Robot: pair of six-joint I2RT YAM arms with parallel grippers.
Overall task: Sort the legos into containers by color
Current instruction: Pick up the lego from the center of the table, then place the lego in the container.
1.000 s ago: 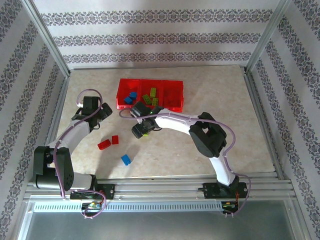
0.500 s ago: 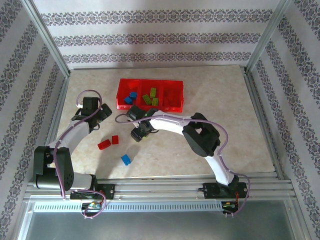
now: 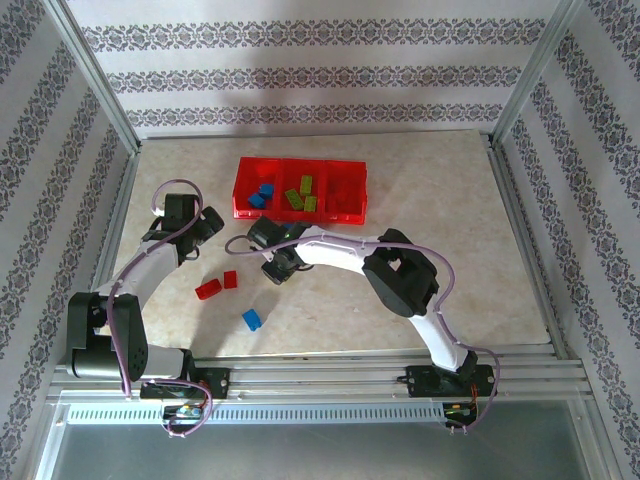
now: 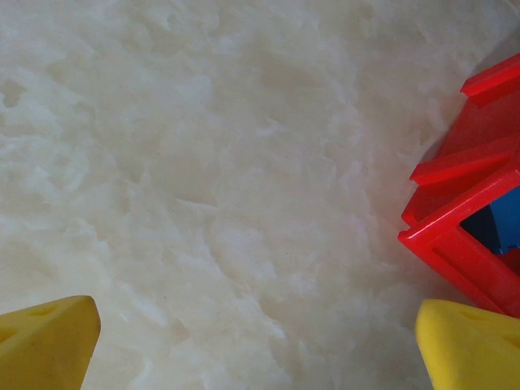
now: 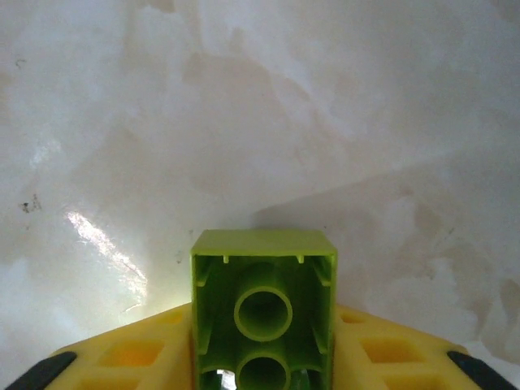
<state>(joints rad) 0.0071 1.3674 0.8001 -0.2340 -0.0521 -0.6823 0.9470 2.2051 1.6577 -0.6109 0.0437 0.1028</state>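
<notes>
A lime green brick (image 5: 263,313) sits clenched in my right tool (image 5: 263,366), its hollow underside turned to the wrist camera. Yellow fingers (image 5: 122,357) press both of its sides over the marbled table (image 5: 244,122). Seen from above, that tool hovers near the front wall of the translucent red tray (image 3: 300,161). The tray's left compartment holds blue bricks (image 3: 262,194) and its middle one holds lime green bricks (image 3: 301,193). My left tool (image 3: 205,222) hangs released, yellow fingertips (image 4: 49,337) spread wide above bare table, just beside the tray's corner. Two red bricks (image 3: 208,290) and one blue brick (image 3: 252,319) lie loose on the table, nearer my bases.
</notes>
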